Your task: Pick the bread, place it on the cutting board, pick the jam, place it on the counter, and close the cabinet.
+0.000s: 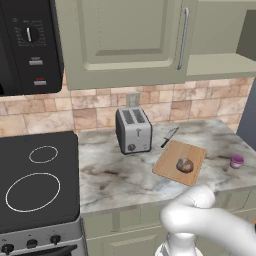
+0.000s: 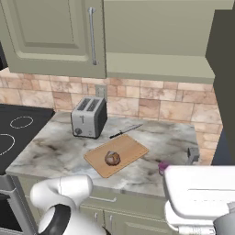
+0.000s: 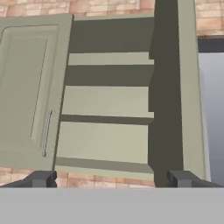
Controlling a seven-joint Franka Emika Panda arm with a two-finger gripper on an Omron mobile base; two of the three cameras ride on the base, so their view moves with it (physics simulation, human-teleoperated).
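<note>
- Over on the left base view, the small lumpy brown bread roll [image 1: 185, 165] sits on the flat light-brown wooden cutting board [image 1: 172, 159], so I'd say that step is done. The squat purple jam jar with its pinkish lid [image 1: 236, 161] stands on the grey-beige marbled stone counter [image 1: 115, 172], just right of the board and apart from it, so that step looks done too. A silver two-slot toaster [image 1: 133, 130] and a black-handled knife [image 1: 169, 137] lie behind the board. Up above, the sage-green wall cabinet [image 1: 125, 40] has one raised-panel door shut and its right side standing open.
- From the right base view, the roll [image 2: 112, 158] again rests on the board [image 2: 131, 151], and the jar [image 2: 162, 167] peeks out beside the robot's white body. The cabinet [image 2: 156, 41] shows its bare open shelf, with the swung-out door dark at the right edge.
- Through the hand view, the gripper [image 3: 111, 179] faces the open cabinet [image 3: 105, 105], shelves bare. Its two dark fingertips [image 3: 41, 179] stand wide apart with nothing between them. Closing that door is what I judge to be left.
</note>
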